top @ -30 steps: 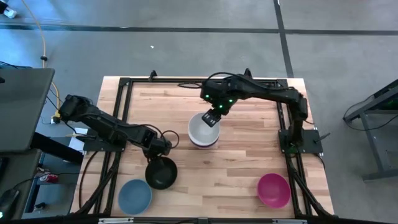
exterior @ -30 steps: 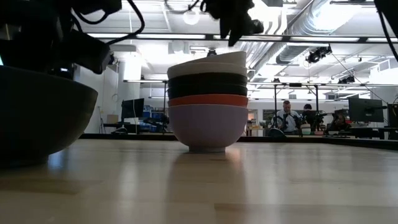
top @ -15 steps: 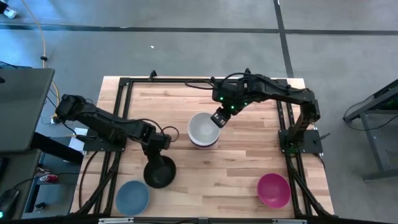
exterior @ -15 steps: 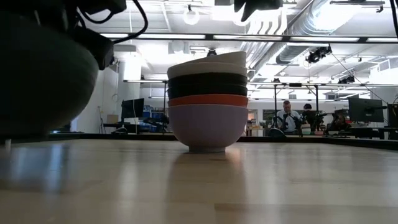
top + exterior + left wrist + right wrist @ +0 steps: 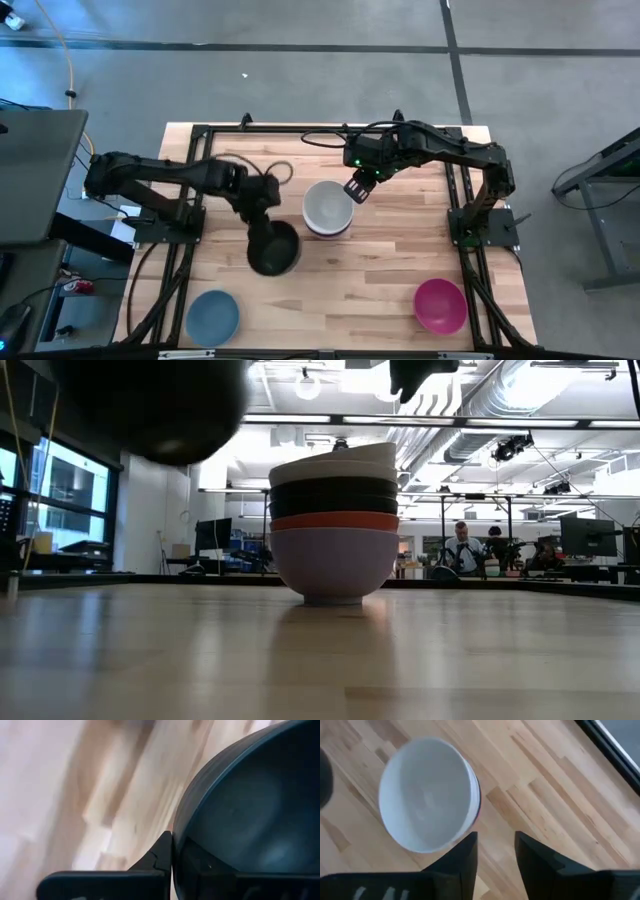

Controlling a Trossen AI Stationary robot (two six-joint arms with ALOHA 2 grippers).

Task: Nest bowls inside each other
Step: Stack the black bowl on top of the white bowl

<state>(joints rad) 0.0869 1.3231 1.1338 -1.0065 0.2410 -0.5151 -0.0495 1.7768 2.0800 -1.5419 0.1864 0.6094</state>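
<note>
**Bowls: one black bowl in the air, a stack in the middle**

Bowls are stacked at the centre of the tabletop (image 5: 400, 270). The stack (image 5: 334, 525) has a lavender bowl (image 5: 334, 560) at the bottom, then a red bowl (image 5: 334, 520), then black ones, and a white bowl (image 5: 328, 206) on top. In the low view the white bowl sits a little tilted.

The left hand (image 5: 266, 200) pinches the rim of a black bowl (image 5: 274, 248). In the left wrist view one finger is outside the rim and the bowl's inside (image 5: 250, 815) faces the camera. In the low view this bowl (image 5: 150, 405) is up in the air, above the wood and to the left of the stack. From above it is just beside the stack, not touching it.

The right hand (image 5: 357, 189) hangs at the far right edge of the stack, above the white bowl. Its two fingers (image 5: 462, 855) are apart, with only bare wood between them, and they hold nothing.

A light blue bowl (image 5: 214, 316) stands alone near the front left corner. A magenta bowl (image 5: 440, 305) stands alone near the front right corner, well apart from the stack.

In the room behind, a person (image 5: 462, 547) sits at a desk.
</note>
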